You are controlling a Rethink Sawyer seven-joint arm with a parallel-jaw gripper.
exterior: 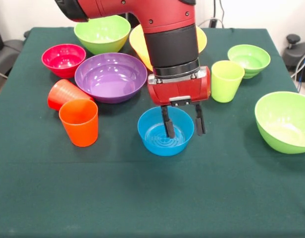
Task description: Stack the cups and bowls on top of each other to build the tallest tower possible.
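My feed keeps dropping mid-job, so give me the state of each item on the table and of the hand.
hand: open, one finger inside the blue bowl, the other outside its rim
blue bowl: upright, empty
orange cup: upright
red cup: on its side
lime green cup: upright
purple bowl: upright, empty
magenta bowl: upright, empty
yellow bowl: upright, largely hidden by the arm
three lime green bowls: upright, unstacked

Arm (167, 34) comes down from the top edge, red shell with a black wrist band, near vertical. Red gripper (183, 120) block below it, level, facing down. Two black fingers (168, 123) point straight down, parted with a clear gap between them. The blue bowl's right rim between the fingers. Left finger tip sits lower than the right.
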